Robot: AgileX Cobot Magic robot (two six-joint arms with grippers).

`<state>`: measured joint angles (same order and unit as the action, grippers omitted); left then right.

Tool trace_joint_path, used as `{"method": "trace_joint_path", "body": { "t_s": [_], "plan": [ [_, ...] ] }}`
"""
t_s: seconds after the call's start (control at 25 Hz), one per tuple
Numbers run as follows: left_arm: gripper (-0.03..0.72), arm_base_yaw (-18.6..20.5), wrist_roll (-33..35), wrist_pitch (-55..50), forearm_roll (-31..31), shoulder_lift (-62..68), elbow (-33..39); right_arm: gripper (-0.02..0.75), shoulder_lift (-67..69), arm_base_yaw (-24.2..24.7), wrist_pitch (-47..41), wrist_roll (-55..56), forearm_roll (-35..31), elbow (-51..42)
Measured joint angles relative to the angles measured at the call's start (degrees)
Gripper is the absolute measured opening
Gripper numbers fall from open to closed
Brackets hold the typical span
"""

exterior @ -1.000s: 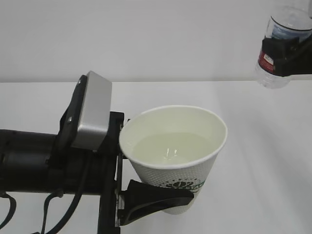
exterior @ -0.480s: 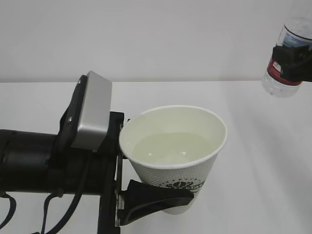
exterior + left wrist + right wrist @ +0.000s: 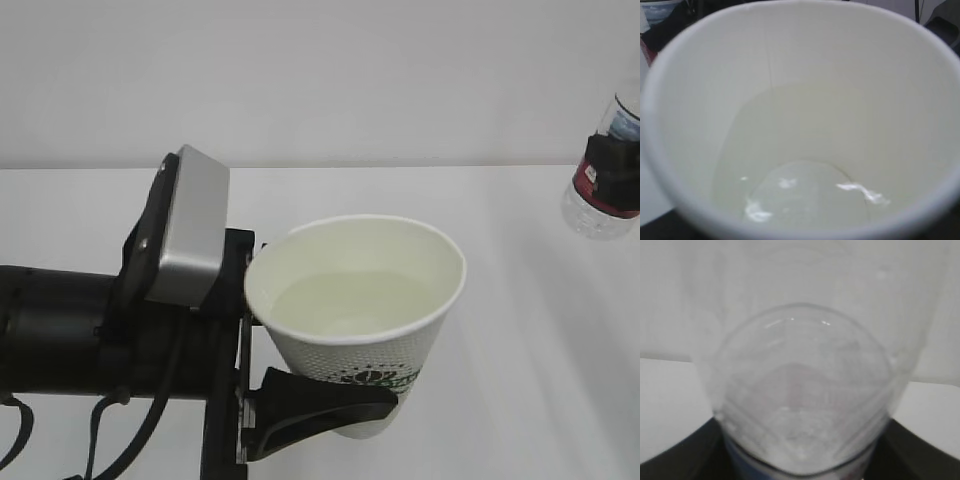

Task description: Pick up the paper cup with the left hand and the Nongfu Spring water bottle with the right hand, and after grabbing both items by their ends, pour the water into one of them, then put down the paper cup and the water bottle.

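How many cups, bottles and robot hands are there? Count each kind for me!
Paper cup: 1
Water bottle: 1
Robot hands: 2, the left hand and the right hand
Total: 4

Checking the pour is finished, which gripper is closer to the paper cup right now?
Left. The left gripper is clamped around the paper cup, which holds water. The right gripper is off at the far right edge, gripping the water bottle.
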<state>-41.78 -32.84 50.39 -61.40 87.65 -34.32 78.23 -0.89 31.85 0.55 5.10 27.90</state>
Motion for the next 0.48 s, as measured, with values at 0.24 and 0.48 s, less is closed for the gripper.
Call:
{"method": "trace_joint_path", "body": {
  "t_s": [0.24,0.48],
  "plan": [
    [0.490,0.00,0.00,-1.22,2.66,0.00,0.00,0.467,2.35,0.00,0.57,-0.55,-1.36,-0.23],
    [0.490,0.00,0.00,-4.08,6.82,0.00,0.00,0.467,2.93,0.00,1.06,-0.55,-1.49,-0.23]
  ]
}}
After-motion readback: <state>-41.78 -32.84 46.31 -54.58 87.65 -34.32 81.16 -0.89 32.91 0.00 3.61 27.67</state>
